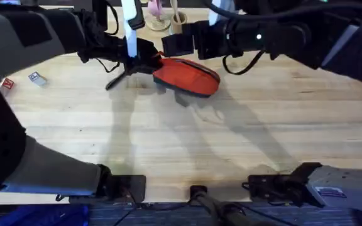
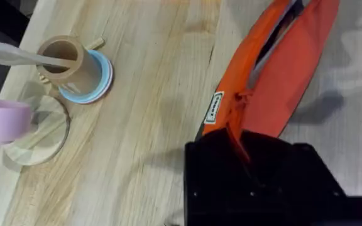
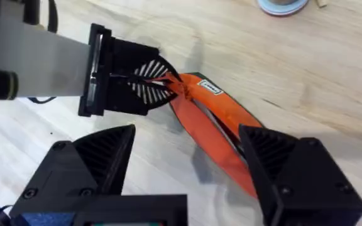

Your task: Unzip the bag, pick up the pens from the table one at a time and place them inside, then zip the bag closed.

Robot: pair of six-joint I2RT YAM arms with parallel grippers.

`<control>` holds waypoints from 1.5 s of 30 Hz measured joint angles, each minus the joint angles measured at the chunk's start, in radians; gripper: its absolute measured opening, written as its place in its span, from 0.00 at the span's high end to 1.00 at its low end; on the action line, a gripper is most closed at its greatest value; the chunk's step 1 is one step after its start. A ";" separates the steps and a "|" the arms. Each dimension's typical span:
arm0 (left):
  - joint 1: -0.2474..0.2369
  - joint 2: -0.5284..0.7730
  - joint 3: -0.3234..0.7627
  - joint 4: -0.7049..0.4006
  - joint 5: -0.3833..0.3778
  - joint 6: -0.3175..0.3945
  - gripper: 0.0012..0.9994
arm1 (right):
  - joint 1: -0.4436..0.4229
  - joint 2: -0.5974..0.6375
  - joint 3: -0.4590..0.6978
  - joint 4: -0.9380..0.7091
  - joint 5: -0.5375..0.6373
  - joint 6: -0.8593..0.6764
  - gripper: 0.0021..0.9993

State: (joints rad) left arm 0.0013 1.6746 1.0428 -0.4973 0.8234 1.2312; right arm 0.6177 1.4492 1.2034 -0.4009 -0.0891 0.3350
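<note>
both arm bases sit closest under the overhead camera at the near edge of the pale wooden surface (image 1: 187, 144). far back on the left, two small items lie on the wood, one red (image 1: 7, 83) and one grey (image 1: 37, 78). next, the left gripper (image 1: 148, 63) has its fingers (image 3: 144, 81) closed on the left end of the orange bag (image 1: 187, 76), which lies at the far middle with its zipper partly open. the right gripper (image 3: 187, 163) hovers over the bag with fingers spread wide, one on each side, not touching. a wooden cup (image 2: 65, 59) holding a spoon (image 2: 17, 55) stands behind the bag.
</note>
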 joint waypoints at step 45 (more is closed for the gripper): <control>0.065 -0.637 0.000 -0.509 -0.100 -0.115 0.01 | -0.006 -0.001 0.219 -0.360 0.043 -0.499 0.88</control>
State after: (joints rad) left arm 0.0662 1.0378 1.0428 -1.0065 0.7237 1.1164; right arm 0.6121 1.4487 1.4223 -0.7609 -0.0462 -0.1636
